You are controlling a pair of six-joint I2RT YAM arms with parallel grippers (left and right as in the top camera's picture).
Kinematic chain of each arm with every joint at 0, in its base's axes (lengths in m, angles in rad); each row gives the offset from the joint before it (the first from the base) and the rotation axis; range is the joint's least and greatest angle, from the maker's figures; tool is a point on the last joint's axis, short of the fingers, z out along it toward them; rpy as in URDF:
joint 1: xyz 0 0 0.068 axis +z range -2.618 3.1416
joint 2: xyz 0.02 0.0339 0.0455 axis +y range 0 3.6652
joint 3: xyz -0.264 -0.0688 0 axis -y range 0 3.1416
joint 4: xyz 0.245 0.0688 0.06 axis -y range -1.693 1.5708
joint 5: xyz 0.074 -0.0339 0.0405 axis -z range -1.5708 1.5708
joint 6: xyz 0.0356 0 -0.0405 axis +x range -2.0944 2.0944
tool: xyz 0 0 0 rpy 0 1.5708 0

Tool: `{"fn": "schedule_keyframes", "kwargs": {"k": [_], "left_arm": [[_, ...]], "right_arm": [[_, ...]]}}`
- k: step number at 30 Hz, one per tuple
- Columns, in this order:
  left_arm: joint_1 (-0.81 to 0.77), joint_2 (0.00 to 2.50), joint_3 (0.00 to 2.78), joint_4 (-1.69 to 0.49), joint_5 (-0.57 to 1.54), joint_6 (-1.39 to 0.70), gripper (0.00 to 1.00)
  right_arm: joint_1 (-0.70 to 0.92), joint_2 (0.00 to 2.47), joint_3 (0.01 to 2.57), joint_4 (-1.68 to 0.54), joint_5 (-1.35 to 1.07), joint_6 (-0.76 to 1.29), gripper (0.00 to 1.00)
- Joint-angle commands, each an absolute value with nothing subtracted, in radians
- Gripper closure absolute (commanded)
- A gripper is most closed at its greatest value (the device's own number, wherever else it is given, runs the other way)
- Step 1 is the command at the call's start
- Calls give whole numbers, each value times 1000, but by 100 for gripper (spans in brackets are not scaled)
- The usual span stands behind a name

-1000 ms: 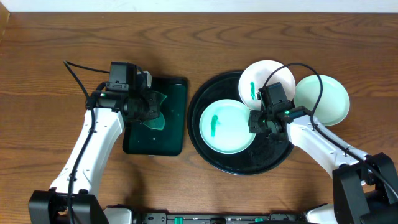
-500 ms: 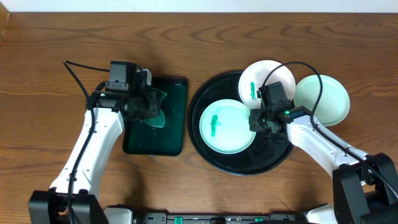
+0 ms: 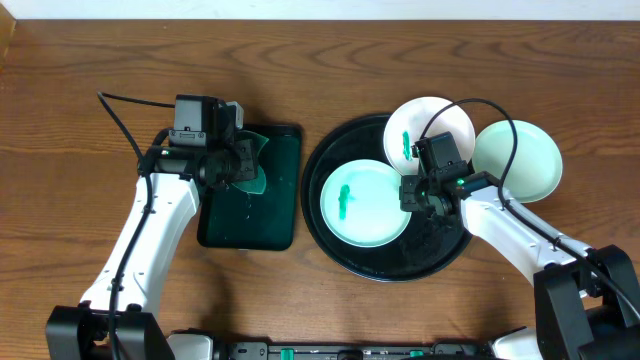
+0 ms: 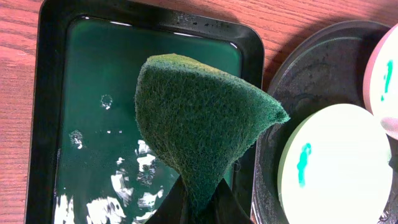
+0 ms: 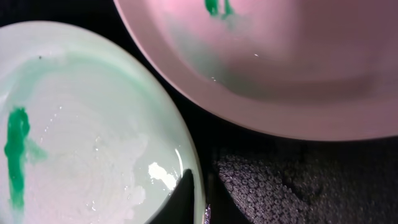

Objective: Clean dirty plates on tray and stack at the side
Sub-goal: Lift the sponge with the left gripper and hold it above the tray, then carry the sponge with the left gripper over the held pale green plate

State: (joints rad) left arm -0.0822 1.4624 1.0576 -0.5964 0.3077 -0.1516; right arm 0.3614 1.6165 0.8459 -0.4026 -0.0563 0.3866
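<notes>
Moved: the left gripper (image 3: 243,166) and its green scouring pad (image 3: 256,163) have shifted a little toward the far end of the rectangular dark green tray (image 3: 275,220). The right gripper (image 3: 412,194) and all three plates lie where they did a second ago.
Left fingers: narrow, pinching the lower tip of the scouring pad (image 4: 199,118). The left wrist view shows the pad fanning out above the left gripper (image 4: 198,200).
Pad position: held over the green tray (image 4: 93,74), whose floor is wet and glinting. The pad is clear of the floor.
Right fingers: at the right-hand rim of the smeared mint plate (image 3: 375,215). In the right wrist view one dark finger (image 5: 184,198) lies on the inner side of that rim. The other finger is lost against the black surface, so whether the rim is clamped cannot be told.
Black round tray (image 3: 430,248): beside the green tray and apart from it, on the wooden table (image 3: 100,60).
Smeared mint plate: flat in the left half of the black tray, with a green streak left of its centre (image 5: 81,137).
White plate (image 3: 425,120): at the far side of the black tray, partly over its rim, with a green smear near its left edge. Its edge lies close to the mint plate's in the right wrist view (image 5: 298,62).
Third plate (image 3: 525,160): pale mint, no smear visible, on the table at the black tray's right, just beside the white plate.
</notes>
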Motion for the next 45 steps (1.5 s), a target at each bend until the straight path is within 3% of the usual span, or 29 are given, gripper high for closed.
{"fn": "schedule_keyframes", "kwargs": {"k": [1, 4, 9, 12, 23, 27, 45], "left_arm": [[-86, 1465, 1051, -592, 294, -131, 93], [-86, 1465, 1051, -592, 295, -131, 92], [-86, 1465, 1051, -592, 294, -131, 92], [-86, 1465, 1051, -592, 294, -131, 92], [-86, 1468, 1051, -592, 294, -131, 92], [-86, 1481, 1051, -586, 294, -131, 92], [-91, 1496, 1201, -666, 43, -147, 93]], "right_arm": [[374, 1627, 838, -400, -57, 384, 86], [374, 1636, 836, -395, -57, 385, 85], [374, 1668, 835, -381, -61, 388, 94], [374, 1667, 835, -382, -70, 388, 94], [374, 1667, 835, -393, -95, 388, 83], [374, 1667, 835, -393, -95, 388, 98], [374, 1667, 835, -392, -117, 388, 99]]}}
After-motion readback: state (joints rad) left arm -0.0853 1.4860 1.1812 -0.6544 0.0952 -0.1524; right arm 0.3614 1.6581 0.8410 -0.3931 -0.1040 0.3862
